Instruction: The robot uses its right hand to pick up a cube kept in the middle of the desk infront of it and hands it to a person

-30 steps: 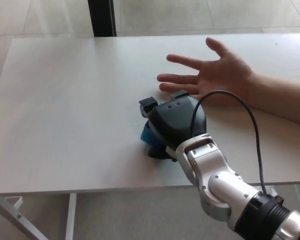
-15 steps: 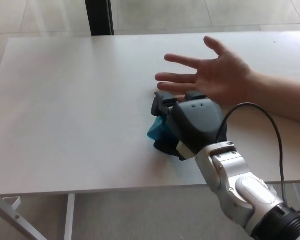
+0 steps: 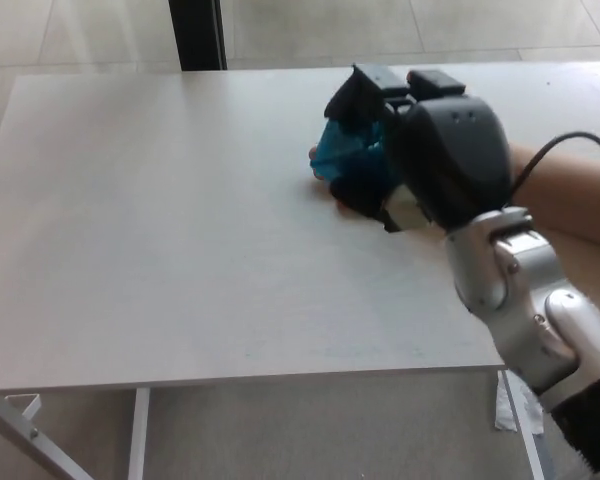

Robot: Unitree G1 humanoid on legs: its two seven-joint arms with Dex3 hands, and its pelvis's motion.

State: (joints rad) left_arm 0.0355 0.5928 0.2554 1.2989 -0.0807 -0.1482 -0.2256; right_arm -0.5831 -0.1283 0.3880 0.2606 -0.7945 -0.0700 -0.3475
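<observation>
My right hand (image 3: 420, 150) is raised above the white desk (image 3: 180, 230), shut on a blue cube (image 3: 338, 150) that shows between its black fingers (image 3: 365, 90). The hand hovers over a person's open palm and hides almost all of it. Only the person's forearm (image 3: 565, 190) shows at the right, lying on the desk, with a fingertip (image 3: 314, 154) peeking out at the cube's left. My left hand does not appear in the head view.
A dark post (image 3: 195, 35) stands behind the desk's far edge. The desk's front edge runs along the bottom, with a white leg frame (image 3: 40, 430) below it at the left. A black cable (image 3: 570, 145) loops off my right wrist.
My right hand has lifted the blue cube off the desk and carried it up and away, over the person's palm, which it now covers.
</observation>
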